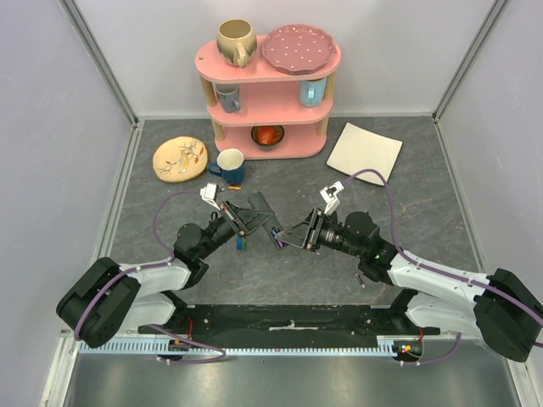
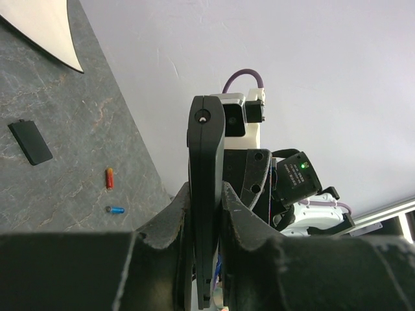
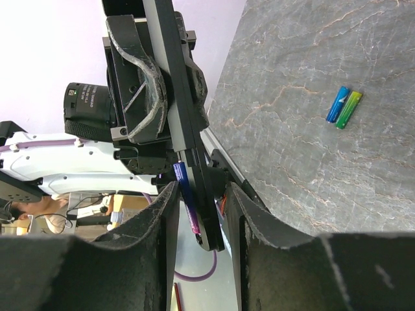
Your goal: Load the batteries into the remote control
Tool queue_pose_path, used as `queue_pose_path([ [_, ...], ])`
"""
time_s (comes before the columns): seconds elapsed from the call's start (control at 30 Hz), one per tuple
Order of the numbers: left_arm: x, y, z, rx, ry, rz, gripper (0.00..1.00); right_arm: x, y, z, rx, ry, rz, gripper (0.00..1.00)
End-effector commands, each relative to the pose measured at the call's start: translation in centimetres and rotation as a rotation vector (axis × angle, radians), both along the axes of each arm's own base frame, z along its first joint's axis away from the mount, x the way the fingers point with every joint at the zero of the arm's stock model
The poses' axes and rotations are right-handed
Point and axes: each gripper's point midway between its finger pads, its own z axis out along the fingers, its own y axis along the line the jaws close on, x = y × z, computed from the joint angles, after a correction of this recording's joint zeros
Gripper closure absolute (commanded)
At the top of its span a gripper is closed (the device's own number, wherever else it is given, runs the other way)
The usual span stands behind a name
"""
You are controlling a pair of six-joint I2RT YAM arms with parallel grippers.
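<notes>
The left gripper (image 2: 206,207) is closed tight on the remote control (image 2: 206,149). The remote stands edge-on between its two fingers (image 2: 162,227) and reaches well past the fingertips. The right gripper (image 3: 201,210) faces the left one from just opposite, so that the free end of the remote lies between its jaws. The jaws stand at a middle width, one on each side of the remote. A purple-blue battery (image 3: 184,191) lies along the face of the remote, between the remote and one finger (image 3: 155,227) of the right gripper. I cannot tell whether this gripper already presses on the battery or on the remote. On the grey table (image 3: 311,181), to the left of the right gripper and well apart from it, a blue battery (image 3: 337,104) and a green battery (image 3: 349,109) lie side by side, touching. To the right of the left gripper an orange-red battery (image 2: 109,177) lies on the table, with a small blue battery (image 2: 115,210) near it. Also to that side lies the black back cover (image 2: 30,142), flat on the table, and beyond it there is the corner of a white plate (image 2: 45,26).
</notes>
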Motion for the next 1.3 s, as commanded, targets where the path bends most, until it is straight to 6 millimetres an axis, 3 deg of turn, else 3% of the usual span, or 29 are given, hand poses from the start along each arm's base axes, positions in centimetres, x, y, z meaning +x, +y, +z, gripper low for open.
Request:
queue_pose_path([
  [0.0, -3.3, 2.1, 11.0, -0.269, -0.397, -0.007, 0.98, 0.5, 0.0, -0.7, -0.032, 0.000, -0.015, 0.60],
  [0.77, -3.5, 2.1, 11.5, -0.280, -0.411, -0.010, 0.98, 0.8, 0.0, -1.5, -0.065, 0.008, -0.027, 0.69],
  [0.9, -3.4, 2.0, 11.1, -0.273, -0.400, -0.009, 0.98, 0.8, -0.1, -1.1, -0.057, 0.006, -0.030, 0.62],
  [1.07, -3.3, 2.0, 10.4, -0.258, -0.386, -0.007, 0.98, 0.9, -0.4, -0.4, -0.044, -0.003, -0.045, 0.47],
  [1.27, -3.0, 1.9, 8.9, -0.228, -0.362, 0.002, 0.98, 0.9, -0.8, 2.4, -0.028, -0.065, -0.045, 0.31],
])
